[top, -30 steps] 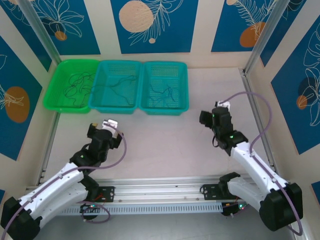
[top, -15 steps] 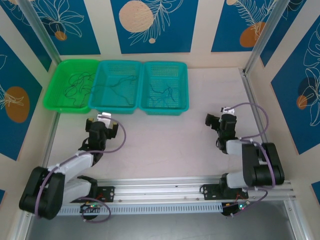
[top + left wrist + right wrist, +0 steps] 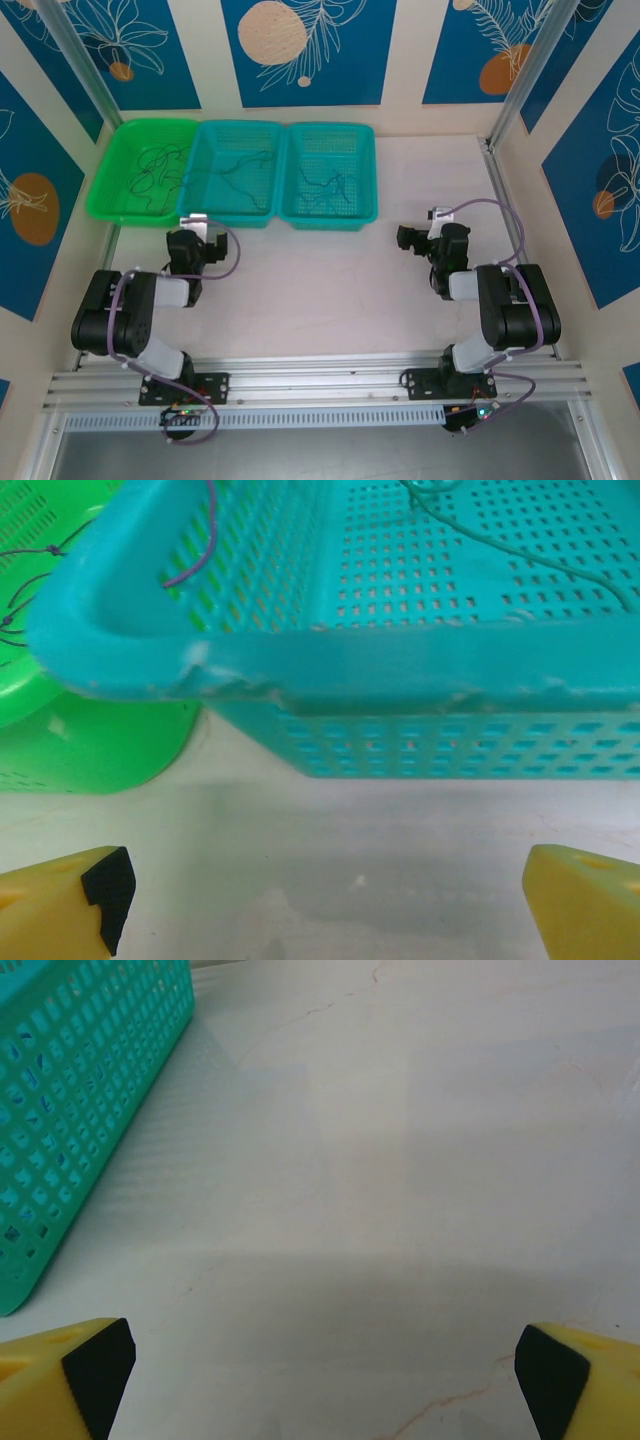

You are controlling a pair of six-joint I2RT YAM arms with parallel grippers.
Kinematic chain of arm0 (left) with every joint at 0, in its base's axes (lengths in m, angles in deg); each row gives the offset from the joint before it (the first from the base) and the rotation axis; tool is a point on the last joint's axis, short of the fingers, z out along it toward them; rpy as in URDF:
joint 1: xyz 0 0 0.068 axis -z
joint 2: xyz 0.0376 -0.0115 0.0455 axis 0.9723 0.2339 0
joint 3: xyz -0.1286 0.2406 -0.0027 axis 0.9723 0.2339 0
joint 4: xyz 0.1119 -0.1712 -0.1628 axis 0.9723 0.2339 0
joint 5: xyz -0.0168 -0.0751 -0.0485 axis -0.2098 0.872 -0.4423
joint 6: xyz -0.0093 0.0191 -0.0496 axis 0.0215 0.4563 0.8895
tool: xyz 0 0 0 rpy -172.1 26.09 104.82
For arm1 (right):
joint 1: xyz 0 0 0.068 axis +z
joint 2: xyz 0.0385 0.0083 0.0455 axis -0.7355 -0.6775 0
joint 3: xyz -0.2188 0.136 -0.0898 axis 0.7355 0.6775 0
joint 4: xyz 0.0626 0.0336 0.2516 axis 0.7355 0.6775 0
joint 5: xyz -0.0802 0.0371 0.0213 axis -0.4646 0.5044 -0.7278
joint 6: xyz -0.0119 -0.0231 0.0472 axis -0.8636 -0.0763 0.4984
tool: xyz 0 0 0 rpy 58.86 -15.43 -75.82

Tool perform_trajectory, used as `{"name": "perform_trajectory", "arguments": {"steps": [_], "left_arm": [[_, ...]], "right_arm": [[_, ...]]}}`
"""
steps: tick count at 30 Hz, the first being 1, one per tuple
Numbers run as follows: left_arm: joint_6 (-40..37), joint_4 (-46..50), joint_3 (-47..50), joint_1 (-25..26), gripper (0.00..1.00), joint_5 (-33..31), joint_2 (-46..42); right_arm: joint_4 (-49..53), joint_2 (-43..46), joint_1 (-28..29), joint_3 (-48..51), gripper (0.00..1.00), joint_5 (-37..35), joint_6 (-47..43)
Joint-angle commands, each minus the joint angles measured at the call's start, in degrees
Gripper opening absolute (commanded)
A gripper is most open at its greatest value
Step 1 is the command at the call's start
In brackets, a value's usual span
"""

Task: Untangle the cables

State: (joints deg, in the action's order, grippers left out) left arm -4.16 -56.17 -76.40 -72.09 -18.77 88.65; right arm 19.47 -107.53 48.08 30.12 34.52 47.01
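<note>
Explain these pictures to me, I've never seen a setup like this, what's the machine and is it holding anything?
These are two robot arms bolted at the near edge of a table. The wide picture comes from a camera above and behind them. The other two come from small cameras on the wrists; the yellow tips in their bottom corners are each hand's own fingers. The left hand faces the middle teal basket; the right hand looks across bare table beside the right teal basket. Along the far side stand three baskets in a row, a green basket and the two teal ones, each holding thin loose cables. Both hands are open and hold nothing.
</note>
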Motion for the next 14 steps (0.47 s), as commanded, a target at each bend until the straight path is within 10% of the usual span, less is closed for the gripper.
{"name": "perform_trajectory", "arguments": {"steps": [1,14], "left_arm": [[1.94,-4.79,0.39,-0.12,1.0,2.92,0.23],[1.23,-3.45,-0.05,-0.17,1.0,5.03,0.0]], "right_arm": [[-1.9,0.43,-0.21,-1.34,0.99,1.06,-1.53],[-2.14,0.45,0.02,-1.15,0.99,0.62,-1.55]]}}
